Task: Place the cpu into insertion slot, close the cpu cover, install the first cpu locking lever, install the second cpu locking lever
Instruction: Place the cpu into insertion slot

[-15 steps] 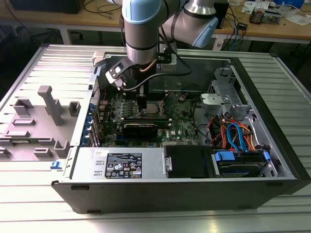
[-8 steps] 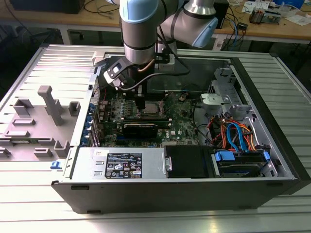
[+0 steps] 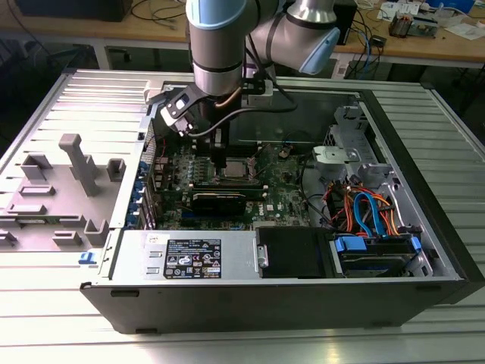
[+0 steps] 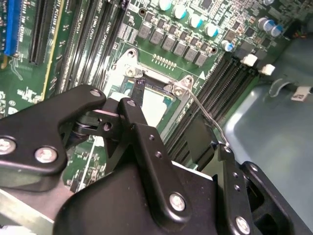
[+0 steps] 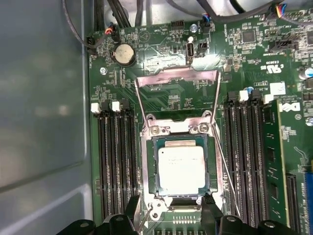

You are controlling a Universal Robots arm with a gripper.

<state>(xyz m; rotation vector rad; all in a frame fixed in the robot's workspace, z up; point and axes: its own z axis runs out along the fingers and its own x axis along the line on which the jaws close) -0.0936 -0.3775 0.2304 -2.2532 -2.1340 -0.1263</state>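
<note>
The cpu (image 5: pixel 181 169) lies flat in the insertion slot (image 5: pixel 146 171) on the green board, its silver top showing. It also appears in the second wrist view as the pale cpu (image 4: pixel 152 105), and in the exterior view as the cpu (image 3: pixel 234 169). The cpu cover (image 5: pixel 176 74) stands swung back on its hinge, off the socket. A thin wire locking lever (image 5: pixel 226 171) runs beside the socket, raised; the same lever (image 4: pixel 208 117) crosses the second wrist view. My gripper (image 5: pixel 171 205) hovers low over the socket's edge, open, with its black fingers (image 5: pixel 208 203) spread wider than the chip and nothing between them.
Long black memory slots (image 5: pixel 115 161) flank the socket on both sides. A coin battery (image 5: pixel 123 54) and cable plugs sit beyond the cover. The open case (image 3: pixel 424 189) holds a drive cage and coloured cables (image 3: pixel 367 212). Grey fixtures (image 3: pixel 76 163) stand at the exterior view's left.
</note>
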